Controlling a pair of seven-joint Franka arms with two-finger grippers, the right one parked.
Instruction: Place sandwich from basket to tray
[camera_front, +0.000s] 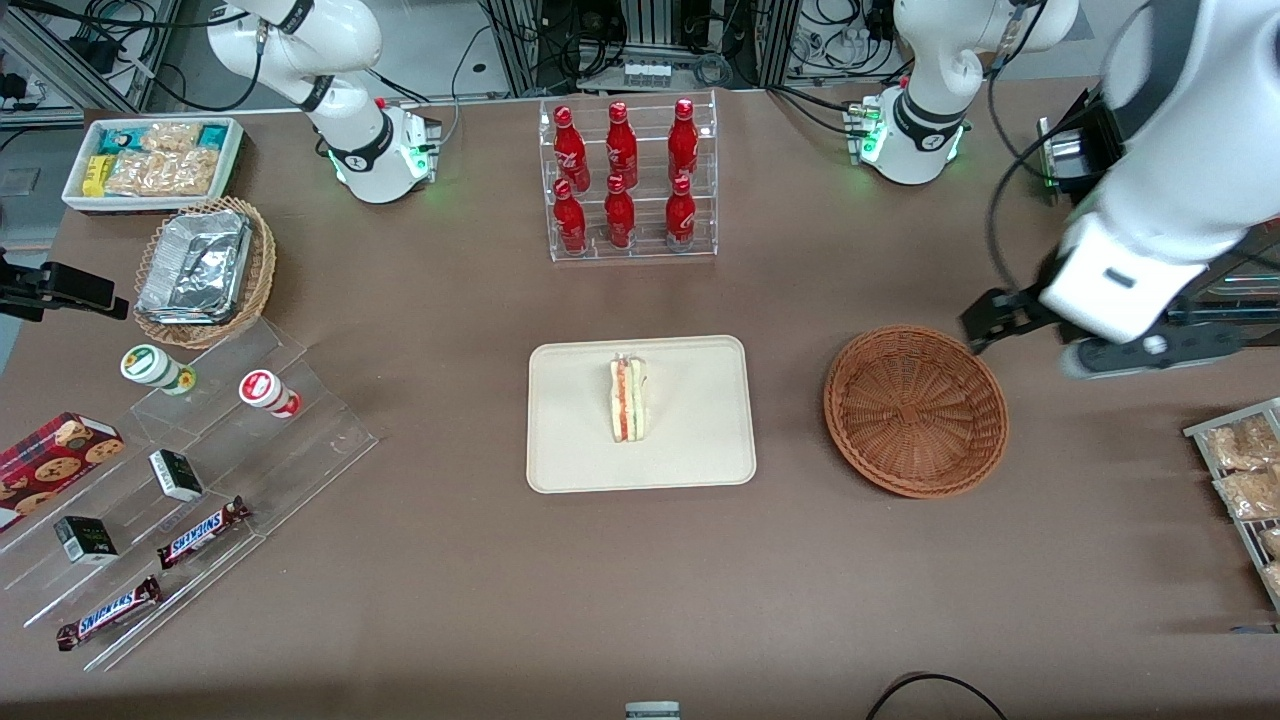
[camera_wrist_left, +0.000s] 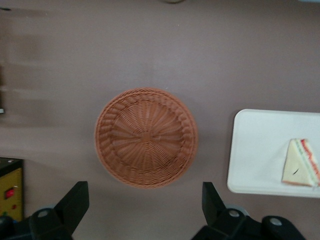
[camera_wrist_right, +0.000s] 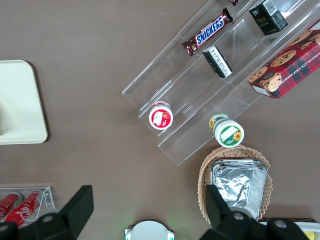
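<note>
Wrist view: pincer (camera_wrist_left: 142, 210) open above basket (camera_wrist_left: 146, 137); sandwich (camera_wrist_left: 301, 163) cropped.

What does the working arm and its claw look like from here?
The working arm has glossy white rounded shells with black joint sections and a dark slot mark near the wrist. Black cable loops beside it. Its claw, above the table beside the reddish-brown woven wicker basket, has two black wedge-shaped fingers on grey-bolted mounts.

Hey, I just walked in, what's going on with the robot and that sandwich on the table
The sandwich already lies on the cream tray in the middle of the table, and the reddish-brown wicker basket beside it holds nothing. The left arm's gripper is open and holds nothing; it hangs above the table next to the basket, toward the working arm's end. The move from basket to tray looks done.
</note>
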